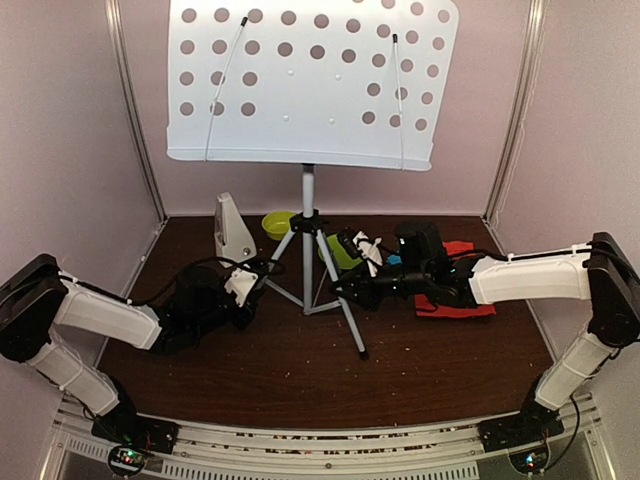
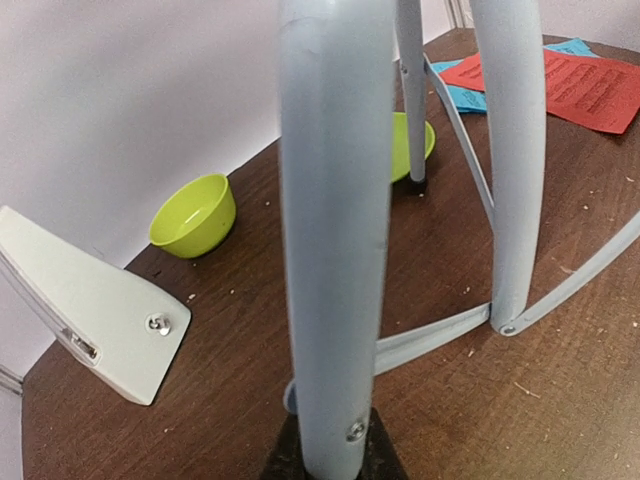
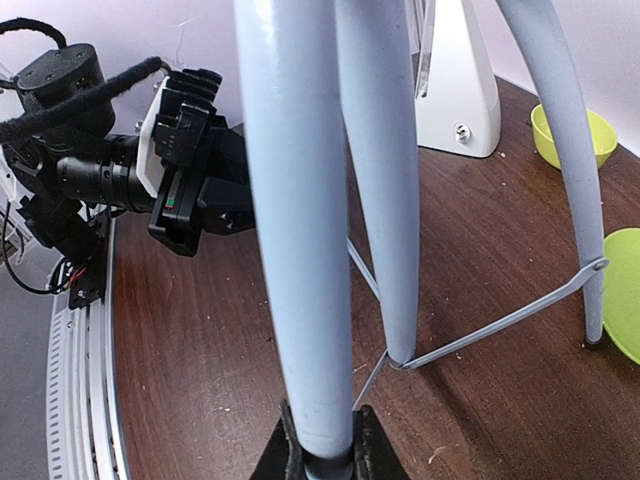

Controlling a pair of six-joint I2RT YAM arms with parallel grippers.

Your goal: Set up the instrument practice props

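- The left claw (image 1: 258, 276) is clenched on the low end of the left leg of the tripod (image 1: 307, 200). In its wrist view the grey tube rises straight out from between the jaws.
- The right claw (image 1: 350, 288) is likewise clamped on the near right leg, partway down. The two claws face each other across the stand.
- The tripod stands upright mid-table with its legs spread and its braces out. The pale perforated music-stand desk (image 1: 310, 80) sits on top of its pole, tilted toward the back wall.
- The small whitish metronome (image 1: 232, 228) stands just left of the stand, near the back of the table (image 1: 300, 390). The red and blue music sheets (image 1: 455, 300) lie flat to the right, partly under the right arm.
- The step in hand looks like squaring and settling the stand.
- To do it well, move both legs together and in small amounts so the top-heavy desk does not sway.
- Keep all the feet pressed to the table, and let go one claw at a time only once the stand rests level.
- The lime bowl (image 1: 277, 224) and plate (image 1: 340, 256) sit close behind the legs. Any spreading should go away from them.
- The sheets remain to be lifted onto the desk.
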